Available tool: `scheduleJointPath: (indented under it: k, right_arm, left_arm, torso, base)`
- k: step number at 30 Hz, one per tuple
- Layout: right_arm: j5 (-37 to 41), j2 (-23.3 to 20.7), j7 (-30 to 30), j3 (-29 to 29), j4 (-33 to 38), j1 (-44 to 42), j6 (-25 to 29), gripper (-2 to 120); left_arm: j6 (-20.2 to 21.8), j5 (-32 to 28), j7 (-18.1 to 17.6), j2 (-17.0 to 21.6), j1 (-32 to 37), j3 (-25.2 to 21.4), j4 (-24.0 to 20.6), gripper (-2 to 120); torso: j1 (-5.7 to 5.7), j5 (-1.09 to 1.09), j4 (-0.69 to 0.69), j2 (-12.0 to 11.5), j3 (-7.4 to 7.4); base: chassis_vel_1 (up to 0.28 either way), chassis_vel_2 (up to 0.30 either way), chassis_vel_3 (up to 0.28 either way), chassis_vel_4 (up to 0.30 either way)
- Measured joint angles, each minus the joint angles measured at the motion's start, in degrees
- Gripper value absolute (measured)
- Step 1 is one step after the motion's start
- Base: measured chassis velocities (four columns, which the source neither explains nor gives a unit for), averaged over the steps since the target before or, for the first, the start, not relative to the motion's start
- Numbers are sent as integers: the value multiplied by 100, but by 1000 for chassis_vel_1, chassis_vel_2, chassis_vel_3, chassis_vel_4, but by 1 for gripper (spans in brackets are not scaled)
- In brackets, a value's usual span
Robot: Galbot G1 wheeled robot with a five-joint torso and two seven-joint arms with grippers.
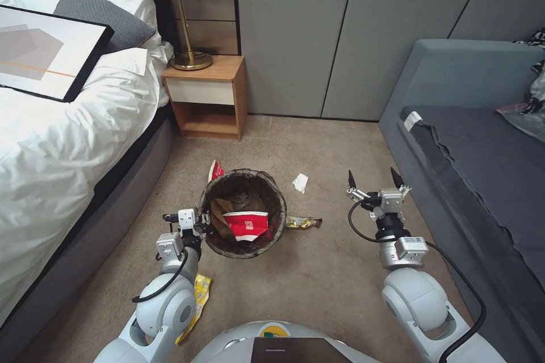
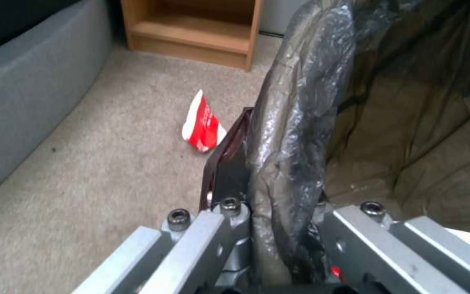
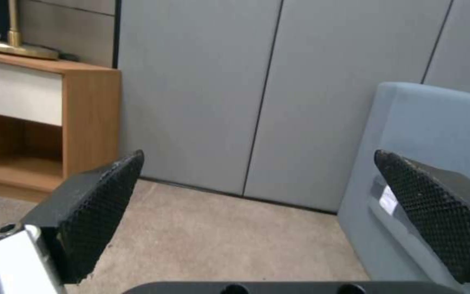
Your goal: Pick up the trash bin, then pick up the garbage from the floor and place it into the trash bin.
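Observation:
The trash bin (image 1: pixel 243 212), lined with a dark bag, is in the middle of the carpet. Inside it lie a red-and-white paper cup (image 1: pixel 247 225) and tan paper (image 1: pixel 219 211). My left gripper (image 1: pixel 205 226) is shut on the bin's left rim; in the left wrist view the liner-wrapped rim (image 2: pixel 292 134) runs between the fingers (image 2: pixel 229 175). Garbage lies around the bin: a red-and-white piece (image 1: pixel 215 171) (image 2: pixel 202 122) behind it, a white tissue wad (image 1: pixel 300 182), a gold candy wrapper (image 1: pixel 302 222) and a yellow snack bag (image 1: pixel 198 295). My right gripper (image 1: pixel 374 180) (image 3: pixel 257 161) hangs open to the bin's right, holding nothing.
A bed (image 1: pixel 68 142) with a framed picture borders the left. A wooden nightstand (image 1: pixel 207 96) with a lamp stands at the back wall. A grey sofa (image 1: pixel 471 153) lines the right. Open carpet lies between the bin and the sofa.

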Motion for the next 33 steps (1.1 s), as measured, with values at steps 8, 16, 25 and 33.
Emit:
scheduleJointPath:
  k: [8,16,25,33]
  right_arm:
    - [0,-3,2,-12,-1,44,-11,100]
    - [-5,12,32,-37,-29,88,13,100]
    - [-10,12,63,-86,-58,157,60,100]
    - [-8,10,63,-130,-98,243,44,100]
  left_arm:
    - [-4,-4,3,6,-2,-13,0,4]
    - [-8,-5,4,3,5,-28,-5,4]
    - [-11,-9,2,-12,-7,-36,-14,4]
    - [-11,-12,0,-30,-30,-36,17,4]
  torso:
    - [0,0,0,0,-1]
    - [0,1,1,0,-1]
    - [0,1,0,0,-1]
    - [0,1,2,0,-1]
  base:
    - [-116,115,115,-109]
    - [-130,128,121,-118]
    - [-53,70,49,-75]
    - [0,0,0,0]
